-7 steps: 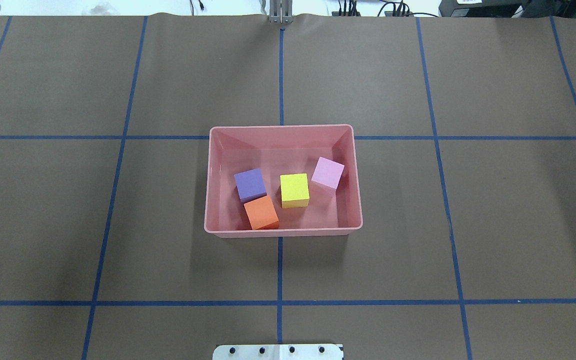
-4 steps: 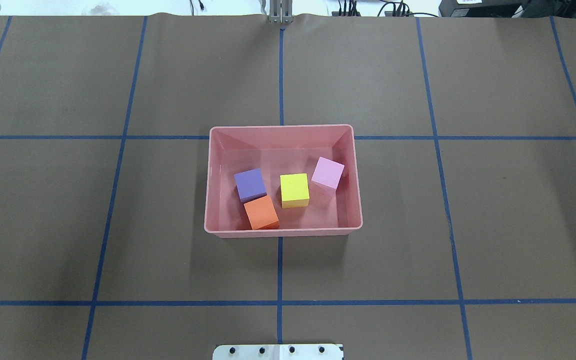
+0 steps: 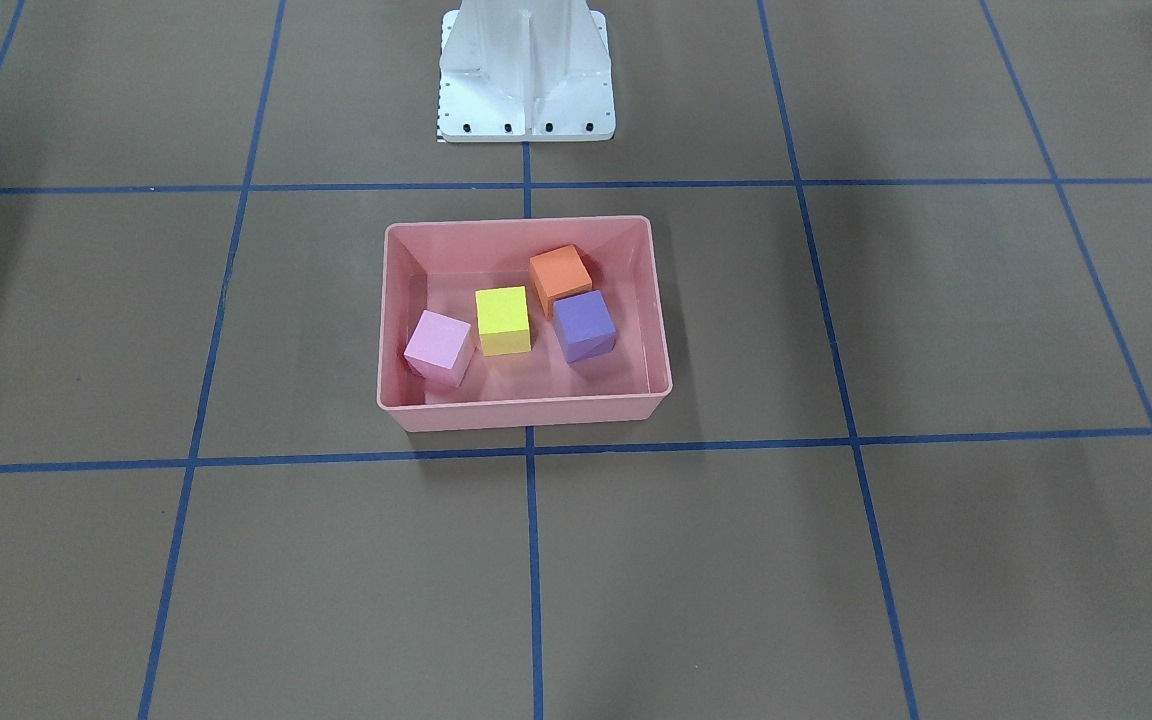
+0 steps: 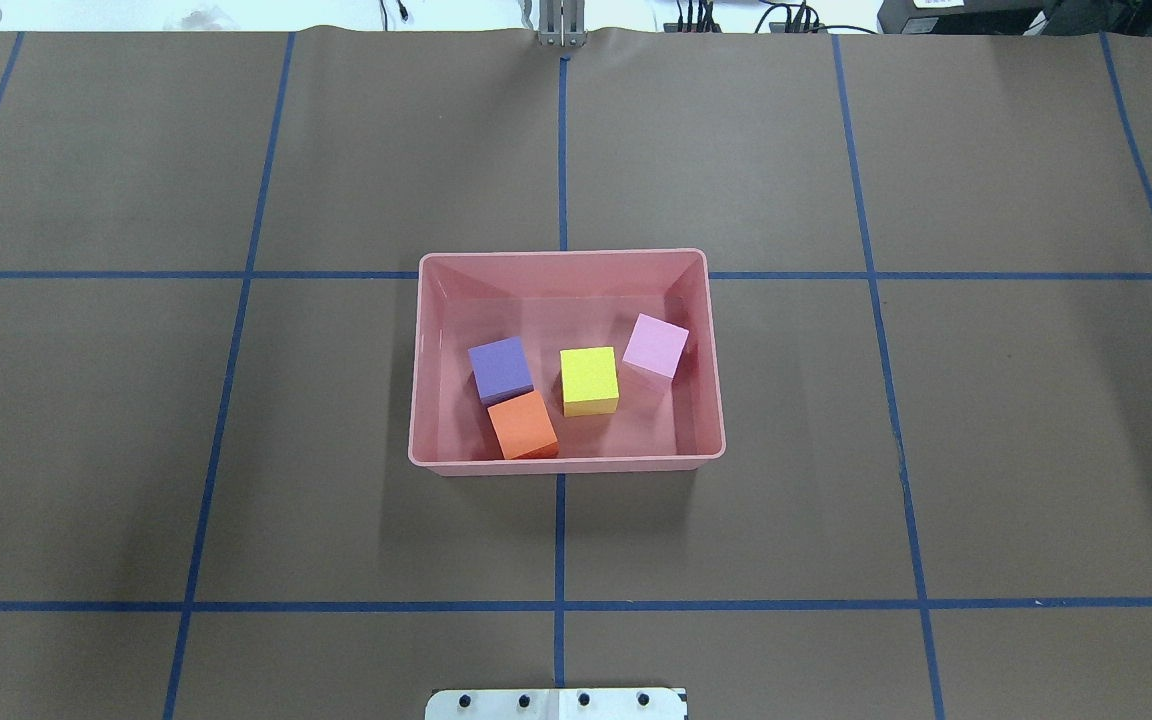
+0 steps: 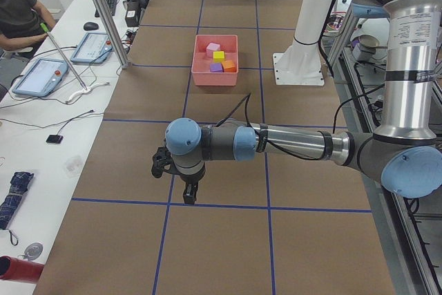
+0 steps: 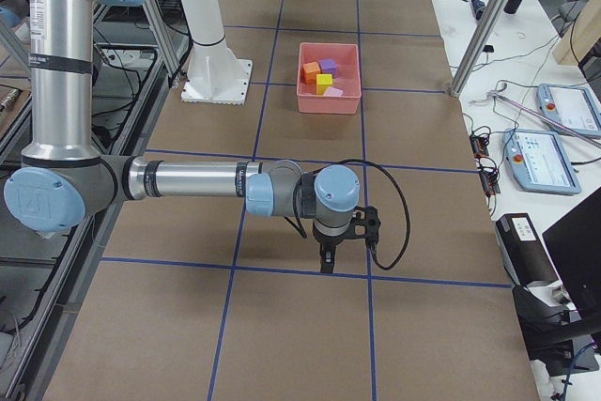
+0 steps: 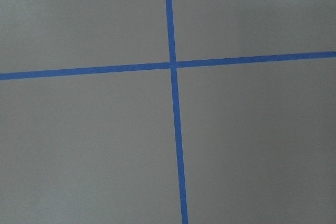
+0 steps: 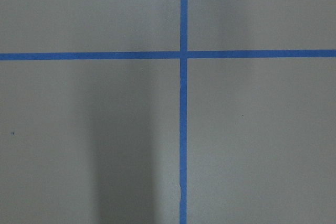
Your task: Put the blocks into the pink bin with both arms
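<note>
The pink bin (image 4: pixel 566 462) (image 3: pixel 526 410) sits at the table's middle and holds all the blocks. The purple block (image 4: pixel 500 368) (image 3: pixel 584 325) touches the orange block (image 4: pixel 523 425) (image 3: pixel 560 277). The yellow-green block (image 4: pixel 589 380) (image 3: pixel 503 319) lies in the middle and the light pink block (image 4: pixel 656 346) (image 3: pixel 438 347) near one wall. The bin also shows in the left view (image 5: pixel 214 77) and in the right view (image 6: pixel 329 100). My left gripper (image 5: pixel 188 197) and my right gripper (image 6: pixel 326 262) hang over bare table far from the bin; I cannot tell if they are open or shut.
The white pedestal base (image 3: pixel 526 75) (image 4: pixel 556 704) stands at the robot's side of the table. Blue tape lines (image 7: pixel 173 65) (image 8: pixel 184 54) cross under each wrist camera. Side benches carry tablets (image 5: pixel 43 76) (image 6: pixel 540 160), and an operator (image 5: pixel 17 8) sits by one.
</note>
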Motion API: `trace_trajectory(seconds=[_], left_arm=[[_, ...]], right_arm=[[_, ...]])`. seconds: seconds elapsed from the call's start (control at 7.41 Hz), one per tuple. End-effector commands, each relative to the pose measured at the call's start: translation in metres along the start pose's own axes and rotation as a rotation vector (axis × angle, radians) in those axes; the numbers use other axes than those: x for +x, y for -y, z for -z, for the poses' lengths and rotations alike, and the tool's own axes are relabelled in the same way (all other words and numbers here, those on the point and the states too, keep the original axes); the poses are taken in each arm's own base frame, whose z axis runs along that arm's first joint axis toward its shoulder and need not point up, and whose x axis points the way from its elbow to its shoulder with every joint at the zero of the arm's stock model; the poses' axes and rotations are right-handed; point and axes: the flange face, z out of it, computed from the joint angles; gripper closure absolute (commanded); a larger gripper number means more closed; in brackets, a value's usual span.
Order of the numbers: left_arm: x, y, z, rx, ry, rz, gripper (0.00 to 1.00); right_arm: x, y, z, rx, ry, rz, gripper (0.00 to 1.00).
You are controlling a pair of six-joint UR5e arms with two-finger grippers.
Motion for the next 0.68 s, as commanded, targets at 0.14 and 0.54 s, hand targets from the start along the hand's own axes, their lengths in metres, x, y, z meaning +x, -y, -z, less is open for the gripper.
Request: trace_trajectory(seconds=[0.14, 0.54], left_arm=[[-0.002, 0.001, -0.002, -0.005, 0.001, 0.001, 0.00], [-0.020, -0.004, -0.018, -0.034, 0.009, 0.034, 0.00]], right_arm=[[0.002, 0.000, -0.003, -0.006, 0.001, -0.006, 0.00], [0.003, -0.001, -0.003, -0.006, 0.002, -0.004, 0.00]])
